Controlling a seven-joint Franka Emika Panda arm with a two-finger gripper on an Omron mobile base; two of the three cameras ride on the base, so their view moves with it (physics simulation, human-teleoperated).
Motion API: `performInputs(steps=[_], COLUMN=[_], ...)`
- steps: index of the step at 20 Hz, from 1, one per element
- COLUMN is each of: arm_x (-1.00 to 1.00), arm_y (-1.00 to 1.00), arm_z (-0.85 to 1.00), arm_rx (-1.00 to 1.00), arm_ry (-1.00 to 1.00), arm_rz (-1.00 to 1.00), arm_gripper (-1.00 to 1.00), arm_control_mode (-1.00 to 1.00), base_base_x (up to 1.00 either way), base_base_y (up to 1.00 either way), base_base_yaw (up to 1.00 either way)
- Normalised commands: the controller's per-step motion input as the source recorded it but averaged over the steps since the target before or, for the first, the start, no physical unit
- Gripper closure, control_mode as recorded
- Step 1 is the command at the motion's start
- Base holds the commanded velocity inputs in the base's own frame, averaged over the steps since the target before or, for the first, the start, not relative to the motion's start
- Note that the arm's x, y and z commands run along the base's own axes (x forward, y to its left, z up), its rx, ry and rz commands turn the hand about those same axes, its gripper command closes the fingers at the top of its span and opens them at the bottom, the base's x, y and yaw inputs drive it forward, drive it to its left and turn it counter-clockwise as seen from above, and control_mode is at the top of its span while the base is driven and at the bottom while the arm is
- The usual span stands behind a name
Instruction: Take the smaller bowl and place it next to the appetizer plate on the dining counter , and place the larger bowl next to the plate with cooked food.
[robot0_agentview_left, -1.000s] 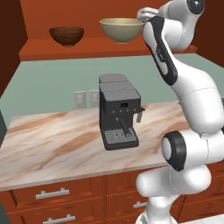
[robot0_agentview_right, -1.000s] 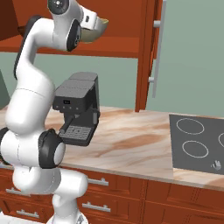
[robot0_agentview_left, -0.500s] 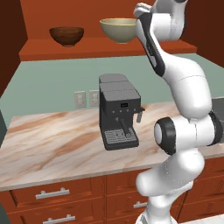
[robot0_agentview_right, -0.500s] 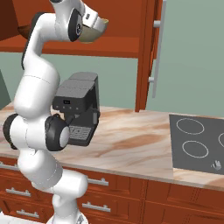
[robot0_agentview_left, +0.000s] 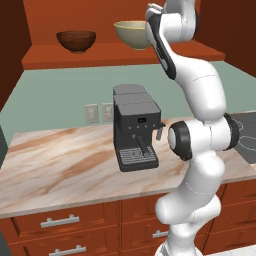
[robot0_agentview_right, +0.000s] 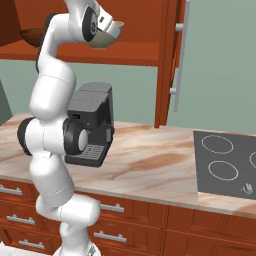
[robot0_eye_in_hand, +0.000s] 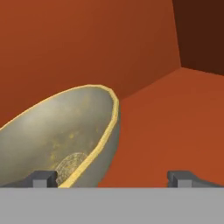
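Tool (robot0_eye_in_hand: 113, 178) spread wide, holding nothing; in hand view its left fingertip (robot0_eye_in_hand: 43, 178) sits inside the wide cream-beige ceramic bowl w/ olive inside (robot0_eye_in_hand: 65, 140), rim between the tips. Left base view: cream bowl (robot0_agentview_left: 131, 34) top centre on red-brown wood shelf (robot0_agentview_left: 115, 54), small dark brown wooden bowl (robot0_agentview_left: 76, 41) upper left, well apart. Black coffee machine (robot0_agentview_left: 135, 127) mid-frame on marble table (robot0_agentview_left: 60, 167).

Even, soft light filled the rendered kitchen, with no hard glare anywhere. The coffee machine (robot0_agentview_left: 136, 127) threw no visible shadow on the bench (robot0_agentview_left: 60, 165), and the shelf (robot0_agentview_left: 120, 54) recess darkened toward its back corner. From my hand, the larger bowl (robot0_eye_in_hand: 65, 135) looked slightly grainy, its inside mottled, its rim catching brighter light. Both base views stayed sharp, undistorted at the edges.
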Motion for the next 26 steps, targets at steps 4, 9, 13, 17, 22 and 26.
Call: performInputs(steps=[4,9,13,17,22,26], arm_x=[0.49,0.12,0.16,0.18,0.07,0.00], arm_y=[0.00,0.00,0.00,0.03,0.05,0.01], arm_z=[-0.26,-0.41,-0.47,-0.42,-0.53,-0.58], arm_rx=[0.05,0.03,0.00,0.00,0.14,0.22], arm_ry=[0.01,0.01,0.03,0.01,-0.18,-0.45], arm_rz=[0.00,0.00,0.00,0.00,-0.09,-0.06], arm_gripper=[-1.00,-1.00,-1.00,1.00,1.00,1.00], arm_control_mode=[-1.00,-1.00,-1.00,-1.00,-1.00,-1.00], base_base_x=[0.00,0.00,0.00,0.00,0.00,0.00], base_base_y=[0.00,0.00,0.00,0.00,0.00,0.00], base_base_yaw=[0.00,0.00,0.00,0.00,0.00,0.00])
